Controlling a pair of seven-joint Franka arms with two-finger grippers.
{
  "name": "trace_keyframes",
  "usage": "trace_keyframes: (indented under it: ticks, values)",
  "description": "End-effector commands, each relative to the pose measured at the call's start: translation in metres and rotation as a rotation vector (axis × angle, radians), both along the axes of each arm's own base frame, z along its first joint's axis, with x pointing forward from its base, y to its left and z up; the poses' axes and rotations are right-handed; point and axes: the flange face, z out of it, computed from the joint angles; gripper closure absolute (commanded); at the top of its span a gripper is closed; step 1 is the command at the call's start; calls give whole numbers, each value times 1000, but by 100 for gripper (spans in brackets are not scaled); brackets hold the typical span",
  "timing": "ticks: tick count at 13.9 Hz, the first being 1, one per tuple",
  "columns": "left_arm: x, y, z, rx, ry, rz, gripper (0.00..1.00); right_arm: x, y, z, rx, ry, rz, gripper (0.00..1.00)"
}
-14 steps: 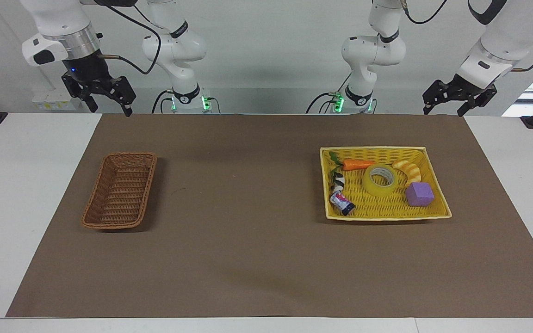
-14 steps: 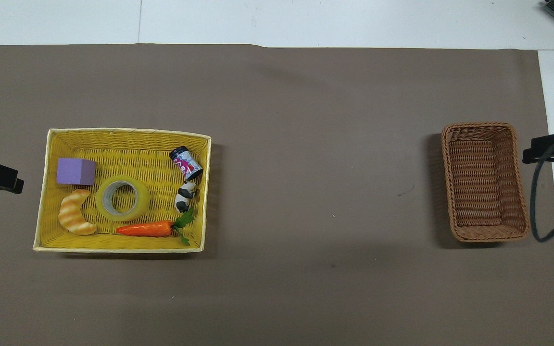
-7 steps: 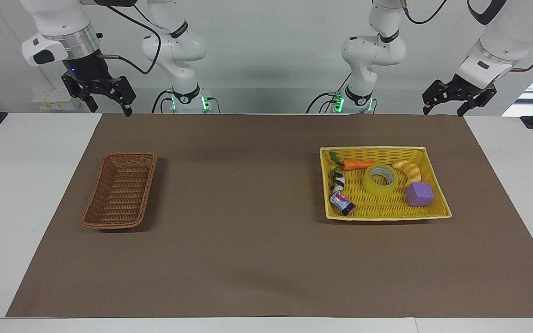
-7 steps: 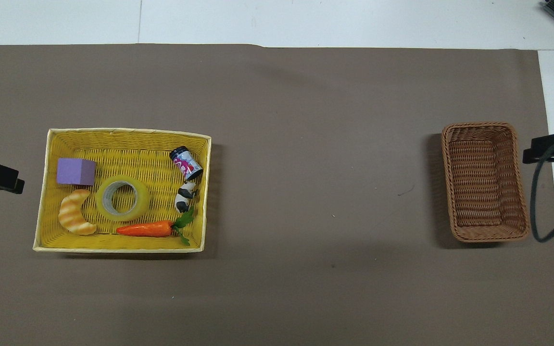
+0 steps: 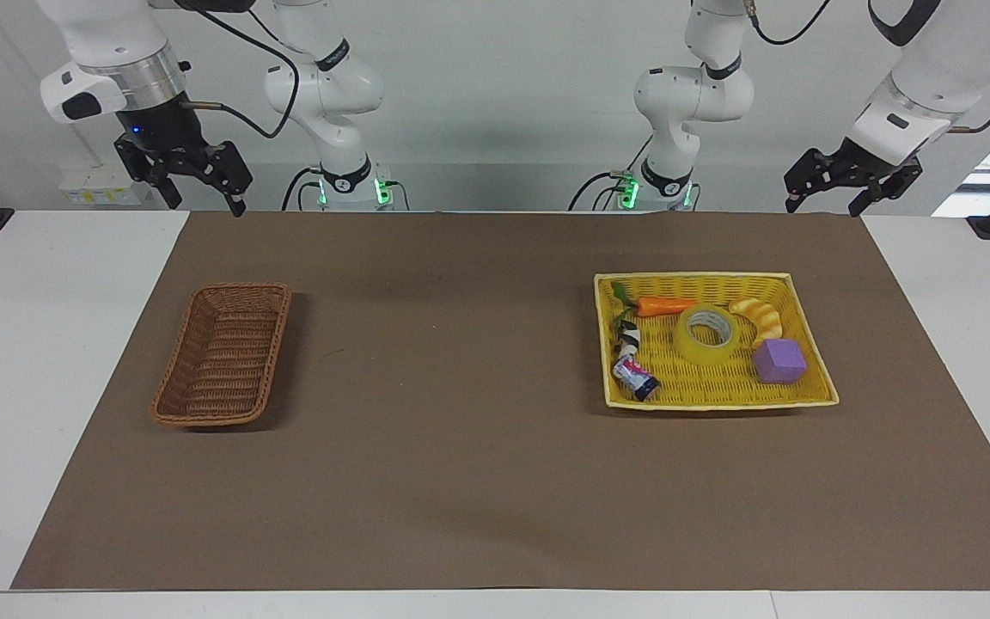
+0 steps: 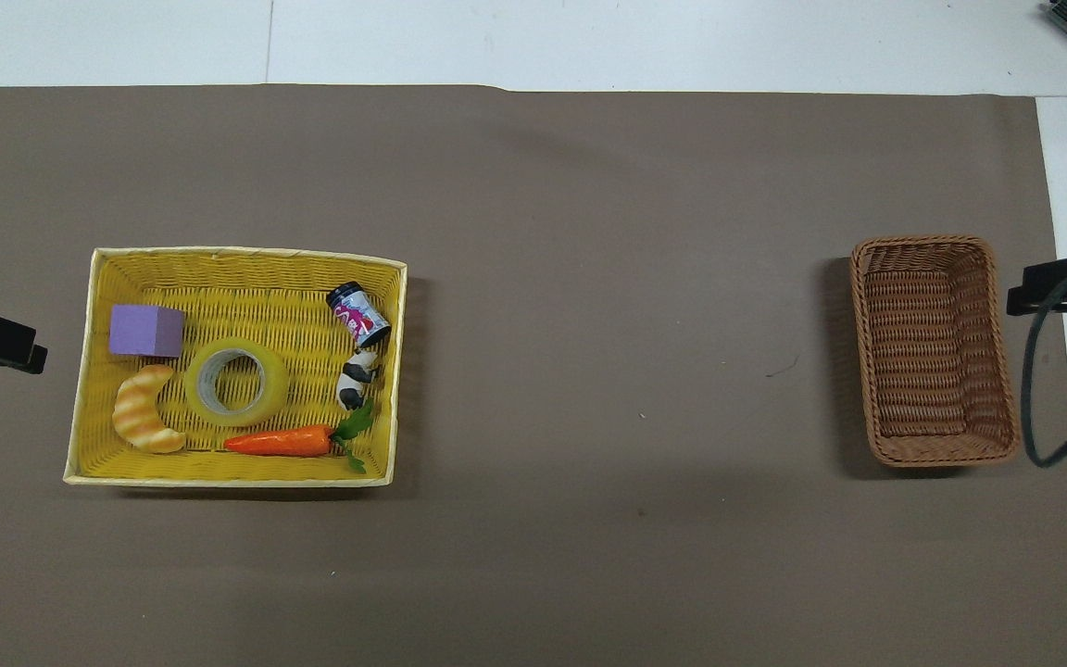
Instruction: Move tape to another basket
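Nothing has moved: tape [image 5: 706, 334] still lies in the yellow basket [image 5: 723, 397]; left gripper [image 5: 825, 199] and right gripper [image 5: 205, 201] wait apart, empty, task unstarted.

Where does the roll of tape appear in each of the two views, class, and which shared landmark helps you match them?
Facing view: tape lies flat mid-basket, right of centre.
Overhead view: tape lies left of centre.
Shared landmark: the yellow basket holds it, with the purple cube beside it.
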Motion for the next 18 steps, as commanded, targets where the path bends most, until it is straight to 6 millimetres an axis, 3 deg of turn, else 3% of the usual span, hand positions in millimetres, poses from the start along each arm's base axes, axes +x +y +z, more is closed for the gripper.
trace_keyframes:
  ticks: [1,18]
  values:
    - [-9,2,0,-6,9,-2,0,-5,-1,1,17,2,13,0]
    - [-8,5,-5,-10,-32,29,0,-5,-1,1,17,2,13,0]
